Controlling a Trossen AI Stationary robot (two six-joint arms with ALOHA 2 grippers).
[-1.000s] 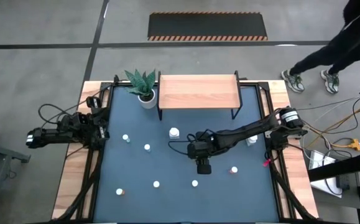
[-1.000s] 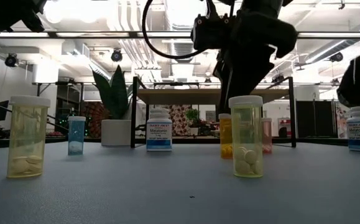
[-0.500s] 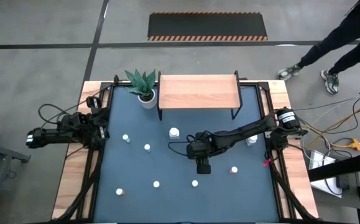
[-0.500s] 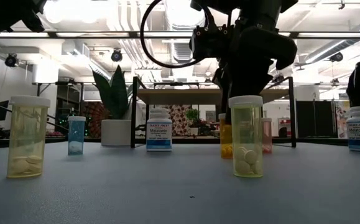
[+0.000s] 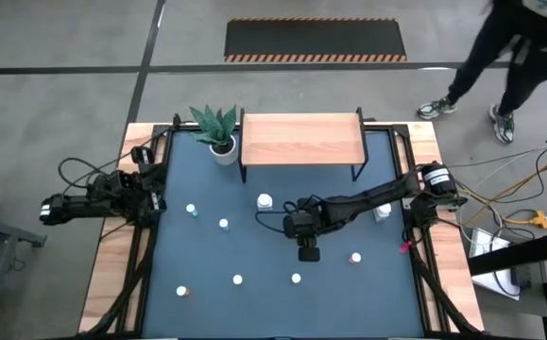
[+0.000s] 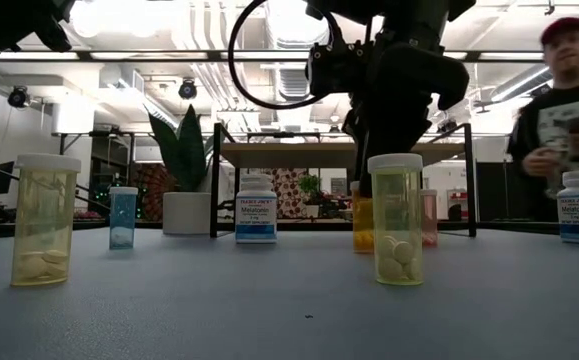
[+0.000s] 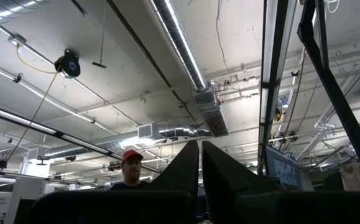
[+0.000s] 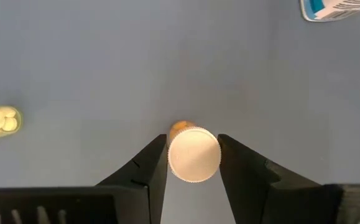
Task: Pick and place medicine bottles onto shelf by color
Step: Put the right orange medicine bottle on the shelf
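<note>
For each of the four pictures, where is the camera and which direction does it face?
High: overhead, facing down; both arms, light-wood shelf.
Low: at tabletop height, facing level; right arm above the orange white-capped bottle.
Left wrist: facing the ceiling; closed left gripper.
Right wrist: facing down; open right gripper straddling that bottle.
Shared: low and right wrist show the orange bottle.

A potted plant (image 5: pixel 217 129) stands near a walking person (image 5: pixel 516 47).

left claw (image 7: pixel 199 163): fingers together, parked at table's left edge | right claw (image 8: pixel 194 155): parted, pointing down mid-table
</note>
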